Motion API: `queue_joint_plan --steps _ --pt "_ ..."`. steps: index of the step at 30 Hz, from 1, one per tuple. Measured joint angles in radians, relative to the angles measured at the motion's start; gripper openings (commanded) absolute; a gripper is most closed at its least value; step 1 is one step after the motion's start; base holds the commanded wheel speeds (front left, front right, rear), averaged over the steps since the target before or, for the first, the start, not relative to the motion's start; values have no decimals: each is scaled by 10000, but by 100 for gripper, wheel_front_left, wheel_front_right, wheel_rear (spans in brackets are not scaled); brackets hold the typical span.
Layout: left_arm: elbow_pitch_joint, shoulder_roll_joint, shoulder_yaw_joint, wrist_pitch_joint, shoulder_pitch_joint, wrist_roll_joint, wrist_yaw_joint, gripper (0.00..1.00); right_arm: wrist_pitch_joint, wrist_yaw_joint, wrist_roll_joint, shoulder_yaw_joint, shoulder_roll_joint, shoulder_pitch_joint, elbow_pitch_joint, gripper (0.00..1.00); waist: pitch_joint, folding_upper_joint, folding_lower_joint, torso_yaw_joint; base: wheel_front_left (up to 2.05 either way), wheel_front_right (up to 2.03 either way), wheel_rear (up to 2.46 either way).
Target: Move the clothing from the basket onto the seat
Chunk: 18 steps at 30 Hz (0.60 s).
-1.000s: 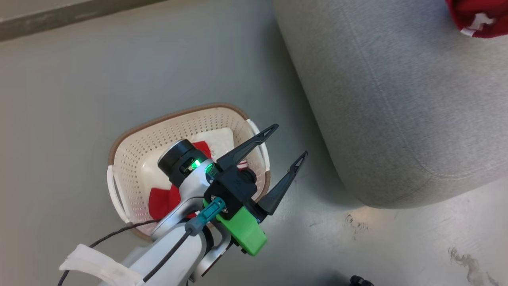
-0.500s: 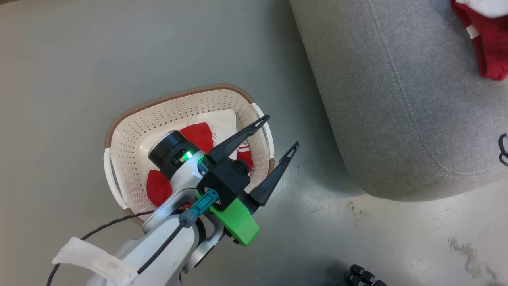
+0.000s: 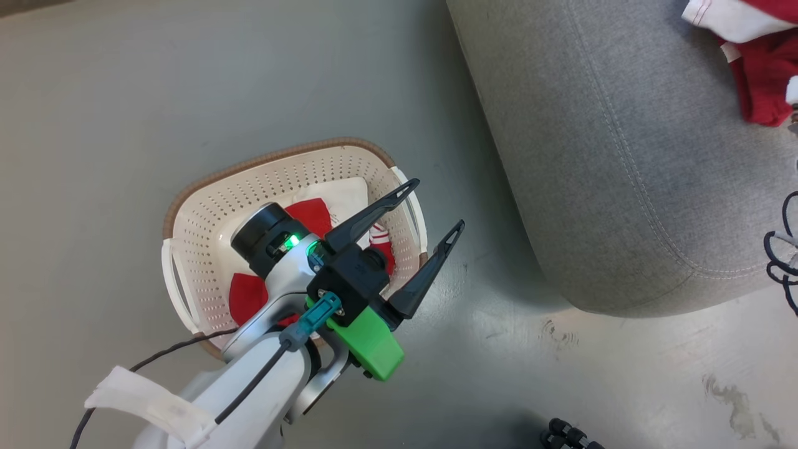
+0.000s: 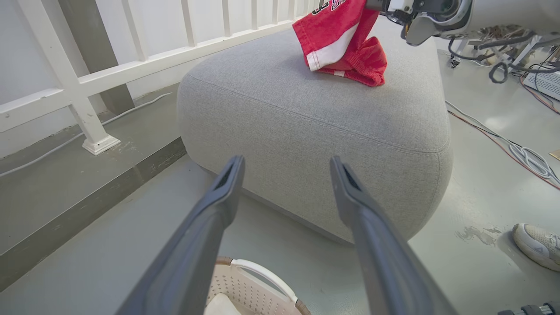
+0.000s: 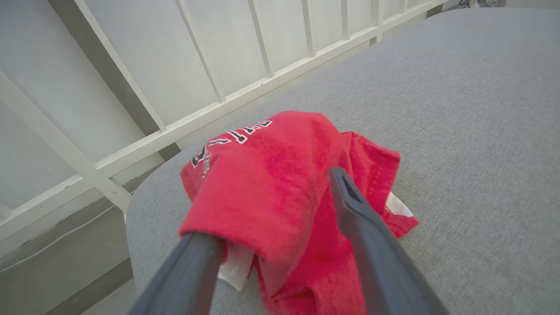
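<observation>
The cream perforated basket (image 3: 262,163) stands on the floor with red and white clothing (image 3: 246,298) inside. My left gripper (image 3: 436,204) hovers open and empty over the basket's right end; in the left wrist view its fingers (image 4: 286,162) point at the grey seat (image 4: 306,113). A red garment (image 4: 345,48) with a white stripe and lettering lies bunched on the seat's top. My right gripper (image 5: 280,175) is open just above it. The fabric (image 5: 271,183) drapes over the left finger and hides its tip; the right finger (image 5: 350,205) is bare.
White railing (image 5: 131,144) runs behind the seat. Cables (image 4: 520,153) trail over the grey floor to the seat's right, and a person's shoe (image 4: 538,245) rests there. A kerb strip (image 4: 87,205) edges the floor on the left.
The head view has shifted slightly. The red garment at the seat's far corner shows more, now with a white part. My left gripper holds the same open pose over the basket.
</observation>
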Motion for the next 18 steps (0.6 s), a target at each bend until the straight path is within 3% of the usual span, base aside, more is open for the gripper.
queue_joint_plan --steps 18 --pt "560 -92 52 -533 37 -184 12 100 -12 604 -773 834 704 900 426 100 -953 0 0 44 0 0 0"
